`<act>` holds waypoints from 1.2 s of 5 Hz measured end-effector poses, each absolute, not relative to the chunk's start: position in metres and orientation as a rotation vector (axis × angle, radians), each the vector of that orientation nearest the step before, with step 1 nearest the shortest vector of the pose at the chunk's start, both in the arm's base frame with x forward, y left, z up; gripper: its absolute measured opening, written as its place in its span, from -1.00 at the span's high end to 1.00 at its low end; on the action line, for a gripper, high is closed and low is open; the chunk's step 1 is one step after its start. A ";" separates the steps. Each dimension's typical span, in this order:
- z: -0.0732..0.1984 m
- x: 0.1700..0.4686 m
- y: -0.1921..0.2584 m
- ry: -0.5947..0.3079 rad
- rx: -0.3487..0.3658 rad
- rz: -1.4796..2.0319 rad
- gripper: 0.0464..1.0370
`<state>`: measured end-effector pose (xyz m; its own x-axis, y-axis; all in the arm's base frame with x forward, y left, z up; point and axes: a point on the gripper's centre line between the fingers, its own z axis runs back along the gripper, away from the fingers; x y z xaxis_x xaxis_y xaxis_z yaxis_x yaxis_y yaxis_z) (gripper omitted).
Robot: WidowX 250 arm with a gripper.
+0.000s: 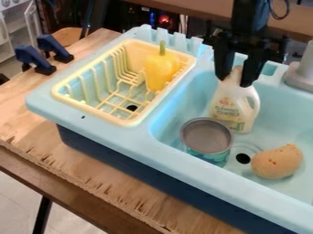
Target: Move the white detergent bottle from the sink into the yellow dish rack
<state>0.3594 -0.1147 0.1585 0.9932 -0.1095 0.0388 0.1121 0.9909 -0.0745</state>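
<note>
The claw [234,81] is gripping the white bottle [229,109] by its top in the blue sink [282,112] (seemingly a pickup). The next move is calling for a steady lift, clearing the grey-rimmed pot [207,135].

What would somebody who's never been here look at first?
Probably the bright yellow pepper, poking its green stem up from the pale yellow rack on the left of the light-blue toy sink. Next, the black pincer, hanging from the top right at the top of the white bottle. In the basin below, a round grey-topped can and a lumpy tan thing stand out too.
</note>
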 end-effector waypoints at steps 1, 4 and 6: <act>0.162 0.352 -0.113 -0.038 -0.089 -0.132 0.25; 0.212 0.323 -0.105 -0.168 -0.146 -0.205 0.29; 0.230 0.308 -0.071 -0.091 -0.167 -0.266 0.29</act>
